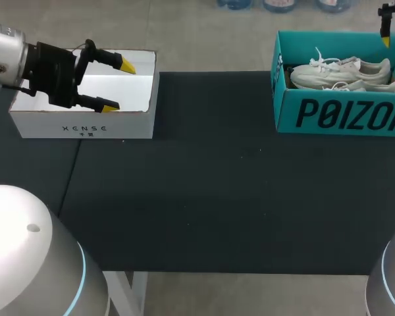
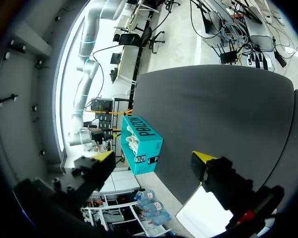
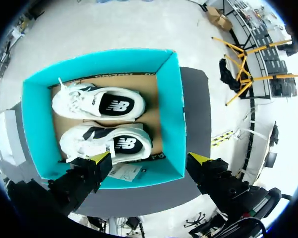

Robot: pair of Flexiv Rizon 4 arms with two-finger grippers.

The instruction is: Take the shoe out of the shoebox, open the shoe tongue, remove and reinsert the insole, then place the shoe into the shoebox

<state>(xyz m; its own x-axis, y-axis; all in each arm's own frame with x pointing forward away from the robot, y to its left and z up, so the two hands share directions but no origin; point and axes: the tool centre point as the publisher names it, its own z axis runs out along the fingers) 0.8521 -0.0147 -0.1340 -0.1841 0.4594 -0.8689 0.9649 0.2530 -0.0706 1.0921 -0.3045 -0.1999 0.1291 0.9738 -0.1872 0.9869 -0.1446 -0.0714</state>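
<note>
Left gripper (image 1: 118,86): fingers spread wide, holding nothing, over the open white box (image 1: 85,126) at the table's left rear.
Table (image 1: 217,197): dark top, carrying both boxes.
Shoebox (image 1: 342,115): teal, open, right rear.
Shoes (image 1: 336,72): two white ones, side by side inside the shoebox.
Right gripper (image 3: 150,158): above the shoebox, fingers wide apart, gripping nothing.

A black, matte table (image 1: 217,184) — evenly lit — stands on a white leg (image 1: 137,289) at its near edge; pale grey floor (image 1: 204,33) lies beyond.
</note>
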